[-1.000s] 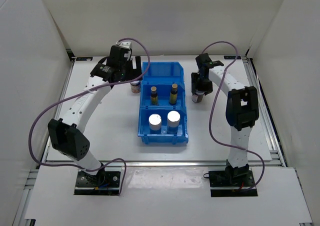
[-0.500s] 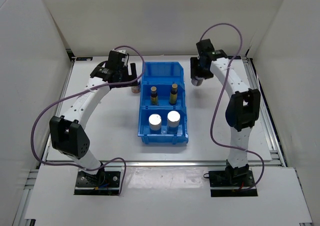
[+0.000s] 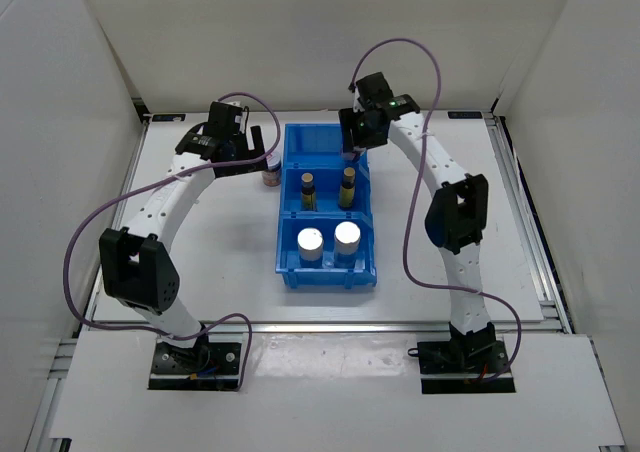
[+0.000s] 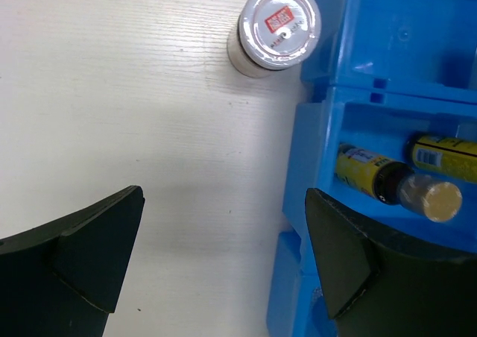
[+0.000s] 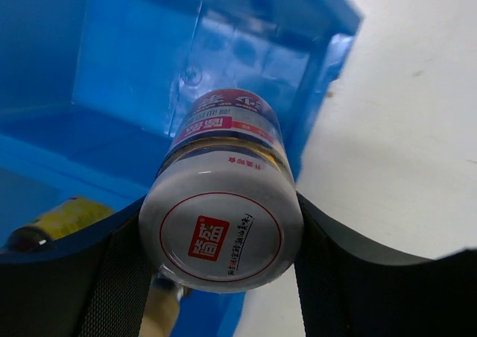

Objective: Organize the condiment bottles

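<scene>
My right gripper (image 5: 221, 232) is shut on a squat dark jar (image 5: 223, 218) with a white-red lid. It holds the jar above the far compartment of the blue bin (image 5: 134, 68), near the bin's right wall; in the top view the right gripper (image 3: 357, 142) covers the jar. A second jar (image 4: 277, 27) stands on the table against the bin's left side (image 3: 270, 178). My left gripper (image 4: 223, 232) hangs open just short of it, nothing between its fingers (image 4: 89, 240). Two slim dark bottles (image 3: 308, 187) (image 3: 348, 184) stand in the middle compartment, two white silver-capped bottles (image 3: 311, 242) (image 3: 347, 235) in the near one.
The blue three-compartment bin (image 3: 328, 267) sits mid-table with its long side running away from the arms. White walls enclose the table on the left, back and right. The right arm's cable (image 3: 420, 62) loops high over the back of the table.
The right arm has swung left with the jar, from the table right of the bin to over the bin's far compartment. The left gripper has drifted slightly left and stayed open.
</scene>
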### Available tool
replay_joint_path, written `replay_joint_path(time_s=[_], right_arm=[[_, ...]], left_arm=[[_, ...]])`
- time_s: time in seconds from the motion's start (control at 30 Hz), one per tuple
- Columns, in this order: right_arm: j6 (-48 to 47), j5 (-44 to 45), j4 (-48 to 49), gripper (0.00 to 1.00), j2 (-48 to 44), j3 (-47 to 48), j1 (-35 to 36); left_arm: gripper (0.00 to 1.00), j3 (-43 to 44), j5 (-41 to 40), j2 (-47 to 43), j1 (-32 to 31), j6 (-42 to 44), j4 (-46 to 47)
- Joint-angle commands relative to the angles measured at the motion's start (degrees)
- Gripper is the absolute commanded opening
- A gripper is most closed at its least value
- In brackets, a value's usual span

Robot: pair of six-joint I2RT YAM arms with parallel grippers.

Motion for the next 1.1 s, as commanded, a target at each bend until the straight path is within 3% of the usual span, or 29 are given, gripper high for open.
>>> replay_joint_path(time_s=[0.0,0.1,0.23,0.27,0.37,0.43,0.47,0.6,0.87,1.07], right_arm=[[-1.5,-1.3,3.0,0.11,1.8,2.1,0.2],[-1.5,0.1,3.0,0.17,3.6,2.8,0.2],[-2.0,0.6,3.0,0.39,4.8,3.4,0.2],[-2.0,0.6,3.0,0.51,5.3,3.4,0.2],[-2.0,0.1,3.0,0.57,5.3,2.8,0.2],[-2.0,-0.5,3.0,0.71,5.3,2.8,0.2],[-2.0,-1.0,3.0,0.84,5.3,2.8,0.2],[-2.0,-1.0,3.6,0.99,3.1,2.3,0.2],[-0.9,-0.5,4.7,0.99,-7.3,-2.7,0.2],[0.3,-2.7,8.9,0.99,-20.3,-17.7,0.2]], left_arm=[[1.00,-0.1,2.2,1.5,1.2,-1.0,1.4],[1.00,1.2,2.2,3.0,2.2,-1.0,1.4],[1.00,1.7,4.0,5.4,2.8,-1.7,1.4],[1.00,2.4,4.0,5.4,2.8,-2.2,1.4],[1.00,2.9,4.6,6.9,2.8,-2.2,1.4],[1.00,3.6,5.2,8.4,2.8,-2.2,1.4],[1.00,4.1,5.2,8.4,2.8,-2.2,1.4],[1.00,5.5,5.2,10.1,2.8,-2.2,1.4],[1.00,9.9,5.7,13.6,2.8,-0.5,2.0],[1.00,17.6,9.7,20.4,3.3,1.4,2.0]])
